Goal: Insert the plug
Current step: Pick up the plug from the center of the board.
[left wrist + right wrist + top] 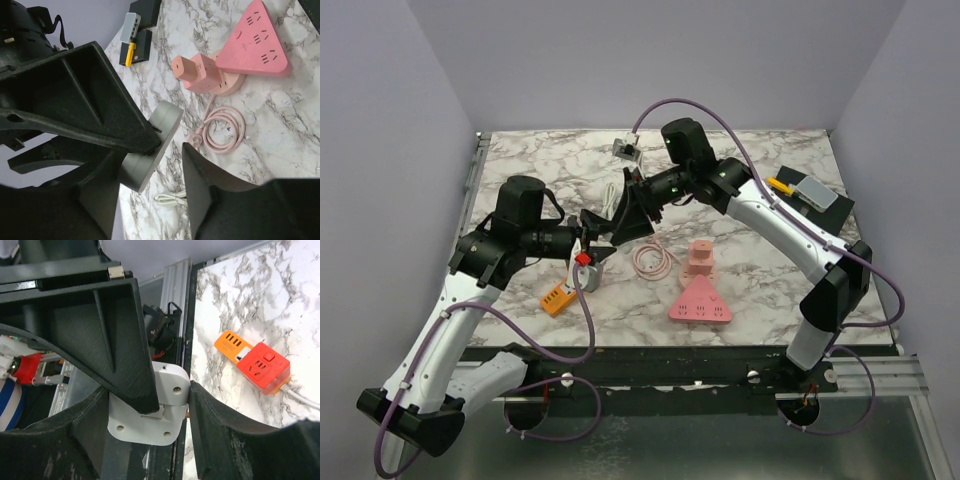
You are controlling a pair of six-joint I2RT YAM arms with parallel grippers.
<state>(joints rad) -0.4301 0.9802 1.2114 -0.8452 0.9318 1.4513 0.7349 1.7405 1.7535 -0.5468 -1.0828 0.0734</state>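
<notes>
Plug (150, 425), white and flat-backed, sits clamped in the right tool (172, 395). Its two fingers press opposite sides, so the body is locked while its mating side stays free. I cannot make out the pins. The plug is carried above the bench (280, 115), well in from the left rail. The left tool (169, 146) brackets the same plug: its fingers stand on either side of it. Whether it pinches the plug I cannot tell. The top view shows both tools nose to nose over the middle-left of the bench, which suggests the plug is being handed from the right tool to the left. An orange socket (252, 357) with a red end lies flat on the bench below the right tool, a white lead running off it. Farther right are a pink cube (197, 72), a pink triangular strip (257, 37) and a coiled pink cord (241, 127), the cord lying close to both tools. Nothing is mated yet, I judge, and the left tool taking over the plug comes next.
</notes>
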